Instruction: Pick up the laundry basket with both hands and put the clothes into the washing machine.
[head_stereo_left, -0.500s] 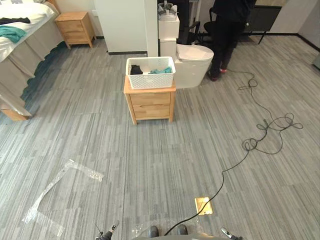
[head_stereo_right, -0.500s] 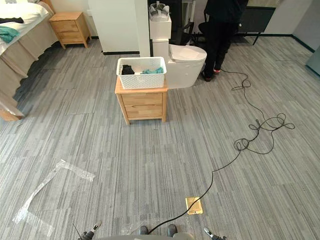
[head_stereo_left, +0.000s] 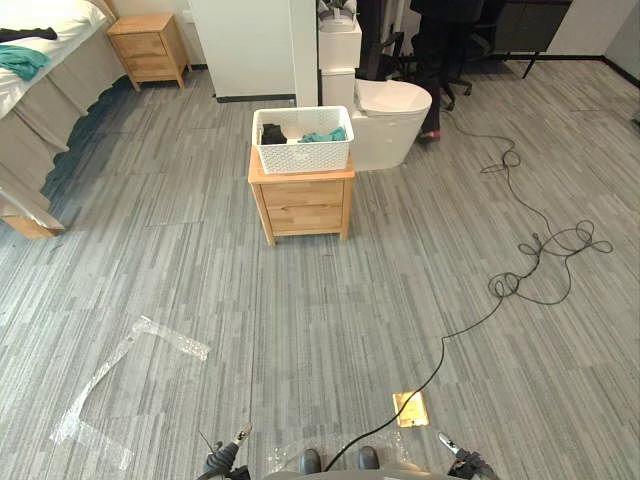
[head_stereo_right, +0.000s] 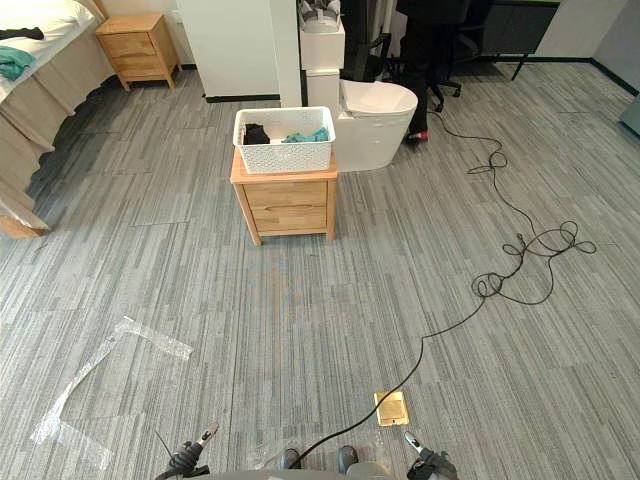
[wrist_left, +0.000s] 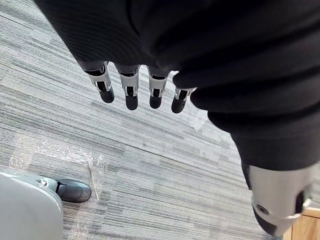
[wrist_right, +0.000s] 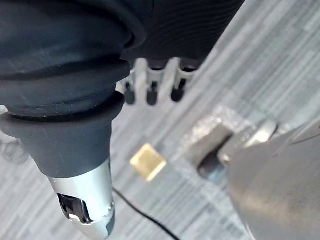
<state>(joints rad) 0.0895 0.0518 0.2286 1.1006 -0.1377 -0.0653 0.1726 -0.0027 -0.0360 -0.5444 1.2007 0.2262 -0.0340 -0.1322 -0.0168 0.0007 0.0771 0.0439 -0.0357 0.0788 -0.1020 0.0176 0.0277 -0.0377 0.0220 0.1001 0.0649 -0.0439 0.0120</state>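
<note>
A white laundry basket (head_stereo_left: 301, 140) with black and teal clothes (head_stereo_left: 322, 137) in it stands on a low wooden nightstand (head_stereo_left: 303, 205), far ahead of me across the floor. Behind it to the right stands a white rounded appliance (head_stereo_left: 393, 120). My left hand (head_stereo_left: 222, 462) and right hand (head_stereo_left: 458, 464) hang low at the near edge, far from the basket. In the left wrist view the left hand's fingers (wrist_left: 131, 90) point straight at the floor, holding nothing. The right hand's fingers (wrist_right: 152, 91) are likewise straight and empty.
A bed (head_stereo_left: 40, 80) and a second nightstand (head_stereo_left: 148, 45) are at the far left. A white partition (head_stereo_left: 250, 50) rises behind the basket. A person (head_stereo_left: 440, 50) stands at the back right. A brass floor socket (head_stereo_left: 408, 408) and clear tape strips (head_stereo_left: 120, 370) lie near me.
The whole picture has shifted a little, so the camera has moved. Both hands show slightly higher at the near edge. The basket stays on the nightstand.
</note>
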